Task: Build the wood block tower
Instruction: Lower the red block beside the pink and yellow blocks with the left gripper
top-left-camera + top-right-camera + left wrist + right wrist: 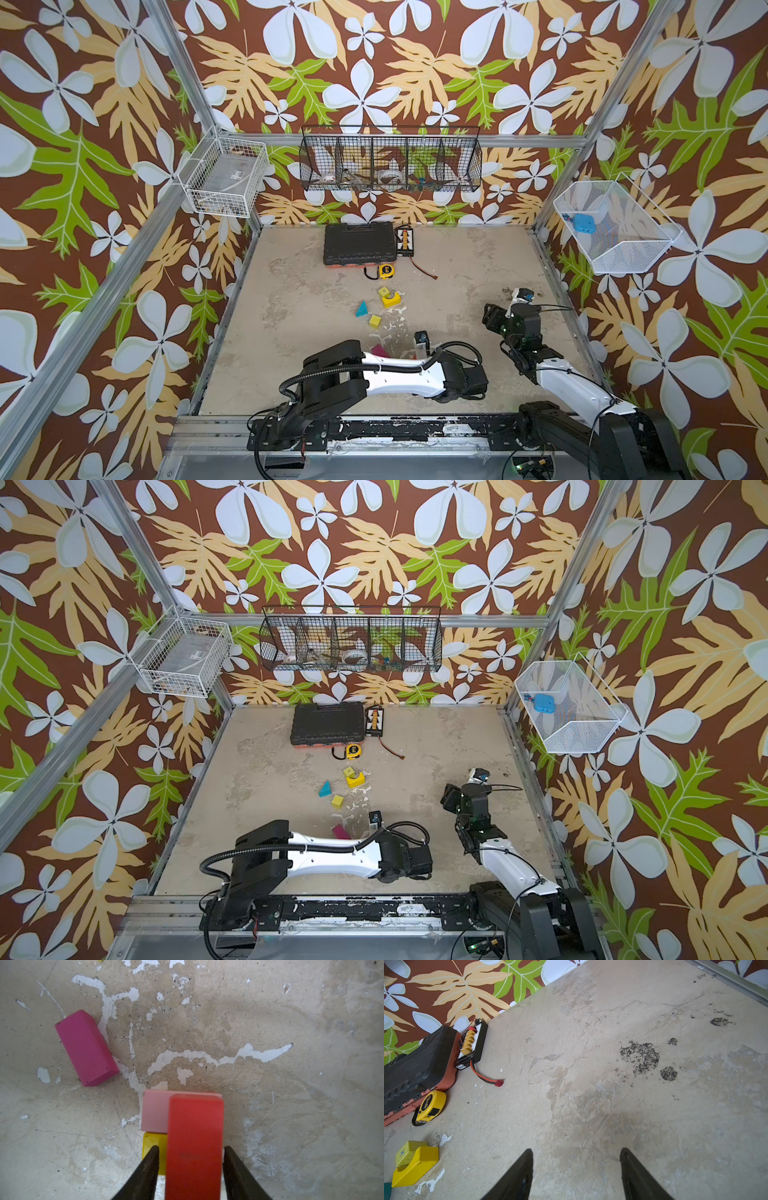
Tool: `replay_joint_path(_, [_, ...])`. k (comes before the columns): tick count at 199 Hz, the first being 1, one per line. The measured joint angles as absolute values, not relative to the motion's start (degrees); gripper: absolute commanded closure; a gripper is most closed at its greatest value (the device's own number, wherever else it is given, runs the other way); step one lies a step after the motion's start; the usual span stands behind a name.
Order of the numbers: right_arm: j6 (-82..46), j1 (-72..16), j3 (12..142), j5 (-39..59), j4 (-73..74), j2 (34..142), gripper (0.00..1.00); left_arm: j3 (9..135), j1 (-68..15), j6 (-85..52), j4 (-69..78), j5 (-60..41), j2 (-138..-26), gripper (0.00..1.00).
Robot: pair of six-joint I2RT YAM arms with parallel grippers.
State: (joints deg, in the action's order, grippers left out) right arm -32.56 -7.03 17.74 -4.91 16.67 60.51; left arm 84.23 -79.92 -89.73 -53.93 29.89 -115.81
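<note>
The left arm (395, 374) lies low, its white forearm reaching from its base on the left toward the middle, with the wrist bent down. The left gripper (190, 1147) points down at a slant, jaws parted either side of a red block (194, 1136); one finger (145, 1172) stands clear of it (the other looks just against it). The right arm (569, 378) rises from its base on the right. The right gripper (576, 1150) hangs above the table, jaws spread with nothing between them.
</note>
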Motion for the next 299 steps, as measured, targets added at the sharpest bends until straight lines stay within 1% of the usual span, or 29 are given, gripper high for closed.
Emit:
replay_joint_path(125, [-32.6,-7.0,17.7,-4.8,16.7,60.5,0.34,83.9,-79.9,-88.5,-52.1,29.9,-114.7,0.48])
replay_joint_path(135, [-32.6,-7.0,17.7,-4.8,16.7,60.5,0.34,83.9,-79.9,-88.4,-52.0,29.9,-114.7,0.51])
replay_joint_path(299, [-32.6,-7.0,17.7,-4.7,16.7,60.8,0.34,82.9,-79.9,-87.4,-50.1,29.7,-114.4,0.50])
